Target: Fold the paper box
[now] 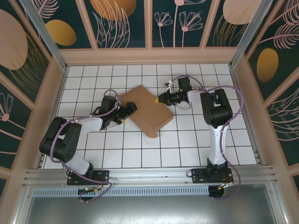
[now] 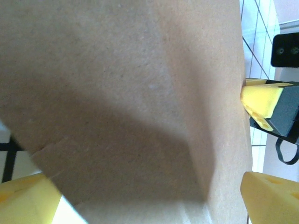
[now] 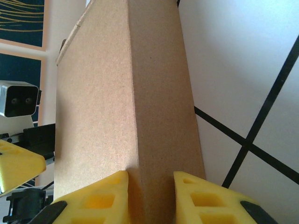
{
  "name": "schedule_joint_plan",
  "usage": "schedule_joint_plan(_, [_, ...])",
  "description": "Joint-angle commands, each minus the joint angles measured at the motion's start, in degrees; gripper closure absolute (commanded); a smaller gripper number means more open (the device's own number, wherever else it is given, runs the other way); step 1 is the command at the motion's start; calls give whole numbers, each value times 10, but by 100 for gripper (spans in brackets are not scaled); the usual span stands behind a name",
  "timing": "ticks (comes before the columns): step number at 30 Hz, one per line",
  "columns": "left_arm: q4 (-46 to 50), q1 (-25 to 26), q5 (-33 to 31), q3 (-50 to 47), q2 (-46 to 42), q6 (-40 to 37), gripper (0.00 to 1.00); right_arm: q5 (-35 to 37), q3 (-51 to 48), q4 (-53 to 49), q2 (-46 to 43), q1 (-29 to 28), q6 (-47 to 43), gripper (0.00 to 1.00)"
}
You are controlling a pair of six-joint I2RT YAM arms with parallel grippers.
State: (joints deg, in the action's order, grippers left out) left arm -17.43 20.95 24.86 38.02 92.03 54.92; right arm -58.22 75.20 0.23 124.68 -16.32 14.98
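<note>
The paper box (image 1: 145, 110) is a shallow plain brown cardboard box lying turned like a diamond on the white tiled floor, with a rounded tab at its near corner. My left gripper (image 1: 129, 112) sits at its left edge and stands open, its yellow fingertips (image 2: 28, 200) wide apart with cardboard (image 2: 117, 84) between them. From the right, my right gripper (image 1: 162, 99) meets the middle of the box's far-right edge. In the right wrist view its jaws (image 3: 151, 176) are pinched across the box's thin side wall (image 3: 161, 107). One right fingertip (image 2: 260, 99) shows at the box's far edge.
The floor (image 1: 187, 149) is ringed by low wooden walls with patterned panels. An aluminium rail (image 1: 149, 175) carrying both arm bases runs along the near edge. Cables loop off both arms near the box.
</note>
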Motion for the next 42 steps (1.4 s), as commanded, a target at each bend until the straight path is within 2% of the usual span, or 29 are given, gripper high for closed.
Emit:
schedule_joint_plan(1, [-56,1,19,0,30,22,3,87,-31,-66,50,12,-2,76])
schedule_joint_plan(6, [-149,8,43,9,102,66,6,73,-31,-65,50,11,1,76])
schedule_joint_plan(10, [-220,14,36,8,127,93,12,64,-32,-64,53,8,4,76])
schedule_joint_plan(14, [-271,19,22,3,123,116,23,53,-28,-64,57,-1,7,73])
schedule_joint_plan(17, [-302,25,16,-3,119,142,36,50,-24,-60,54,-9,12,68])
schedule_joint_plan(19, [-309,29,6,-8,109,155,46,55,-26,-56,47,-12,17,63])
schedule_joint_plan(22, [-275,30,-20,-10,81,158,54,83,-37,-47,23,-11,26,51])
schedule_joint_plan(26, [-202,30,-62,-10,35,152,61,150,-57,-43,-28,-9,34,38])
schedule_joint_plan(31, [-133,30,-98,-14,0,154,63,305,-86,-45,-107,-9,50,31])
schedule_joint_plan(37, [-65,30,-138,-22,-40,156,67,522,-119,-59,-207,-25,34,30])
schedule_joint_plan(40, [-15,32,-161,-12,-61,156,64,570,-145,-33,-270,-51,-11,35])
schedule_joint_plan(42, [21,35,-175,0,-72,159,62,574,-172,2,-316,-80,-72,36])
